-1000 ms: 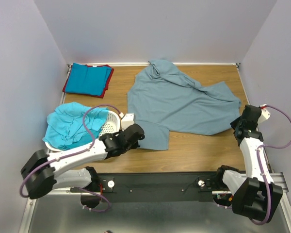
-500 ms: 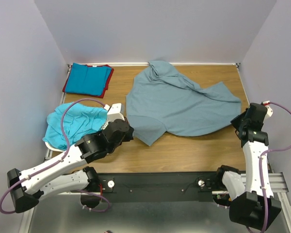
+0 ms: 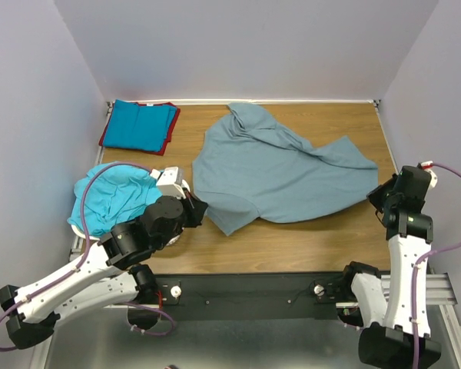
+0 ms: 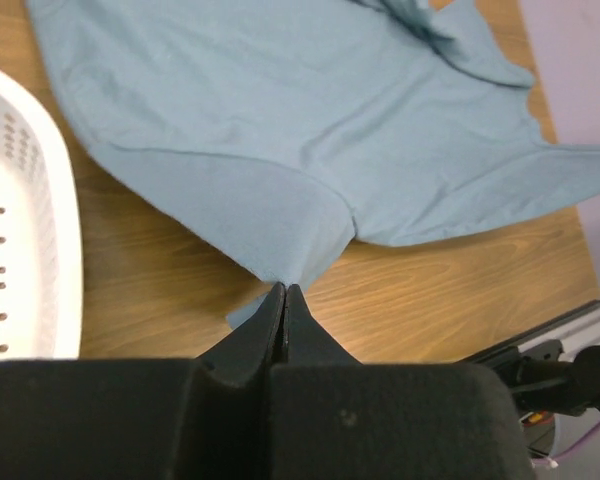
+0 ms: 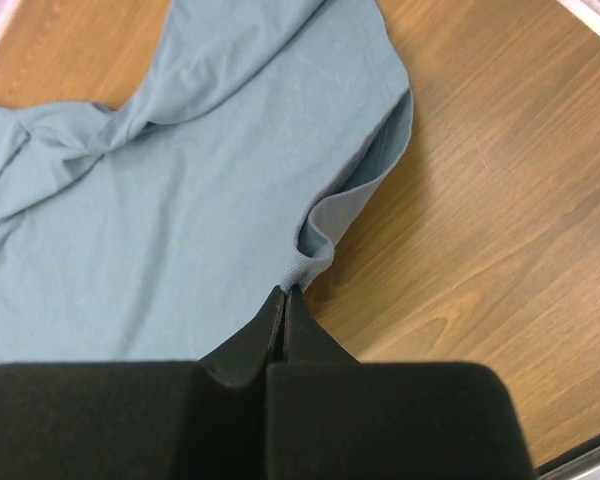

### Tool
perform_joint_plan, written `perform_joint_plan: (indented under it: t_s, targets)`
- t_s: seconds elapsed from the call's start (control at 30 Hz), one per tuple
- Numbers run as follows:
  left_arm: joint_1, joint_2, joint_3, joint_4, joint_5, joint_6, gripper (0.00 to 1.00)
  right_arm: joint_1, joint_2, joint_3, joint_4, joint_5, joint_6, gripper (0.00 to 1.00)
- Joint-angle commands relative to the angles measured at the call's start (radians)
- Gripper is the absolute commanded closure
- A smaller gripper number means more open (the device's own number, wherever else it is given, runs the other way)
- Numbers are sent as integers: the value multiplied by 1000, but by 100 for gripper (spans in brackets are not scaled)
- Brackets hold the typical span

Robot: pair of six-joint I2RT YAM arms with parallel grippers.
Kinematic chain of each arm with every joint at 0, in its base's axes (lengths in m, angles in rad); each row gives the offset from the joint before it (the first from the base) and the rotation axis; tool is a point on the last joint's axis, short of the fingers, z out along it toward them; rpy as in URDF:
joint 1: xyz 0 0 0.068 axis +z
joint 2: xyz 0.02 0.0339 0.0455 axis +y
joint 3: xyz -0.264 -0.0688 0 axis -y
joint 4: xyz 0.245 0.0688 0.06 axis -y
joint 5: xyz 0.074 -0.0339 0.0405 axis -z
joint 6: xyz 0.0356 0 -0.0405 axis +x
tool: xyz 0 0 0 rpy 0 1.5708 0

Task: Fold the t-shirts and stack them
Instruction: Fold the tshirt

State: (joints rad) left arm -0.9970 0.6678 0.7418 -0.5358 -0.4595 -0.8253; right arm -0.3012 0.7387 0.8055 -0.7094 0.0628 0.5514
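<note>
1. Currently, the left hand (image 4: 285,290) has its fingers pressed together, pinching the near-left edge of the large dusty grey-blue cloth t-shirt (image 4: 280,100). The cloth rises to a small peak at the fingertips.
2. The right hand (image 5: 283,292) is likewise closed. It pinches a ribbed hem at the garment's right side, where the fabric curls over on itself.
3. Between the two hands, the shirt lies across the middle of the wooden tabletop (image 3: 307,238). It is mostly spread out, with a twisted ridge of folds running toward the far edge.
4. Handling, as a judgement: the fabric is light, limp and non-fragile.
   - It will sag and bunch wherever it is unsupported.
   - It should slide readily over the wood.
   - A one-sided pull is likely to skew the shirt rather than flatten it.
5. Recommended grip points: hems, sleeve cuffs or shoulder corners. There the doubled cloth gives the fingers more to bite on. Use two well-separated points so that tension smooths the panel.
6. Just left of the left hand stands the white perforated plastic basket (image 4: 20,250). It holds the crumpled bright turquoise cloth t-shirt (image 3: 111,200).
7. At the far-left corner, the bright blue folded t-shirt (image 3: 138,127) rests on the red t-shirt (image 3: 171,132). Only the red one's border shows.
</note>
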Motion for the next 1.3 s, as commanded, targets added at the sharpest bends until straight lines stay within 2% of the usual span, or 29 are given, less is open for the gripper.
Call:
perform_joint_plan:
  t_s: [0.0,0.17,0.57,0.93,1.27]
  targets:
    - [0,48,-4,200,19,119,100,-6,60,11,-26,-27,-18,100]
    - [37,249,25,377,48,196,100,-6,126,-29,45,-15,11,100]
    - [274,421,85,634,277,339,100,-6,384,-71,263,98,21,100]
    - [411,579,172,720,406,417,100,-6,635,23,355,152,13,100]
    - [497,667,223,740,484,445,100,-6,772,121,372,192,-8,100]
